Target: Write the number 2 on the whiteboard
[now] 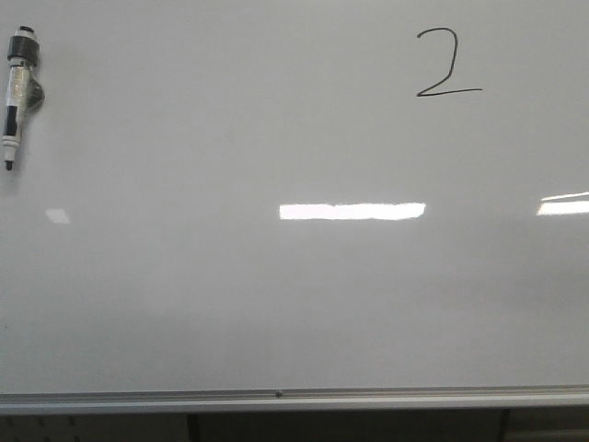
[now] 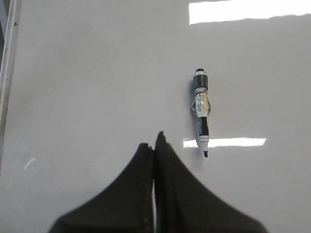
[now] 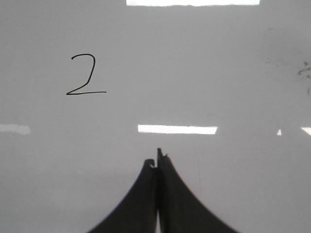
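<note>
A black hand-drawn number 2 stands at the far right of the whiteboard. It also shows in the right wrist view. A marker lies on the board at the far left, tip toward me; it also shows in the left wrist view. My left gripper is shut and empty, hovering over bare board short of the marker. My right gripper is shut and empty over bare board, apart from the digit. Neither gripper shows in the front view.
The board's silver edge strip runs along the front, and shows at the side of the left wrist view. Bright light reflections lie across the board. Faint smudges mark the board in the right wrist view.
</note>
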`<act>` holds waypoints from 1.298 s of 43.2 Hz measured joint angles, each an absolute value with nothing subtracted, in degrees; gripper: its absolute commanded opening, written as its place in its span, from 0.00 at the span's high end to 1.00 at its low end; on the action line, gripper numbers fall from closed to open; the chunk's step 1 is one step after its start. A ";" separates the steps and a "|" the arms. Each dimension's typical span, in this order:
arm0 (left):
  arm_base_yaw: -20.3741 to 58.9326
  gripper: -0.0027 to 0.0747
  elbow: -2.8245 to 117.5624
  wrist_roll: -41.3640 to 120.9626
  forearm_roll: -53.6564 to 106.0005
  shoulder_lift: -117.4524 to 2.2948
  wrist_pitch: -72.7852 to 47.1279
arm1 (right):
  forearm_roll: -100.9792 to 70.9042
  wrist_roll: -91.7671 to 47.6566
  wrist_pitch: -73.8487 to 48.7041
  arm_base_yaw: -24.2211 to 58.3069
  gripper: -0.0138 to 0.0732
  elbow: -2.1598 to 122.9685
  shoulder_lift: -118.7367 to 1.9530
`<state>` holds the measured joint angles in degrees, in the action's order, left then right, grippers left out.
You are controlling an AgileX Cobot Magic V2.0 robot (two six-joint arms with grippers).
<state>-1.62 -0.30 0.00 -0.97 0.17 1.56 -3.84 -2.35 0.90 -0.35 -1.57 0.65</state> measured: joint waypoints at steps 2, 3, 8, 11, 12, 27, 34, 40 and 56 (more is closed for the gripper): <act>-1.62 0.99 -0.30 0.00 -0.97 0.17 1.56 | -3.84 -2.35 0.90 -0.35 0.92 -1.57 0.65; -1.62 0.99 -0.30 0.00 -0.97 0.17 1.56 | -3.84 -2.35 0.90 -0.35 0.92 -1.57 0.65; -1.62 0.99 -0.30 0.00 -0.97 0.17 1.56 | -3.91 -2.35 0.90 -0.35 0.92 -1.57 0.65; -1.62 0.99 -0.30 0.00 -0.97 0.17 1.56 | -3.91 -2.35 0.90 -0.35 0.92 -1.57 0.65; -1.62 0.99 -0.30 0.00 -0.97 0.17 1.56 | -3.91 -2.35 0.93 -0.35 0.92 -1.57 0.65; -1.62 0.99 -0.30 0.00 -0.97 0.17 1.56 | -3.91 -2.26 3.04 -0.35 0.92 -1.57 0.65; -1.62 0.99 -0.30 0.00 -0.97 0.17 1.56 | -3.45 -2.26 3.13 -0.35 0.92 -1.57 0.65; -1.62 0.99 -0.30 0.00 -0.97 0.17 1.56 | -3.36 -2.26 3.13 -0.35 0.92 -1.57 0.65; -1.62 0.99 -0.30 0.00 -0.97 0.17 1.56 | -3.33 -2.26 3.13 -0.35 0.92 -1.57 0.65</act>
<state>-1.62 -0.30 0.00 -0.97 0.17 1.56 -3.33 -2.26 3.13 -0.35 -1.57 0.65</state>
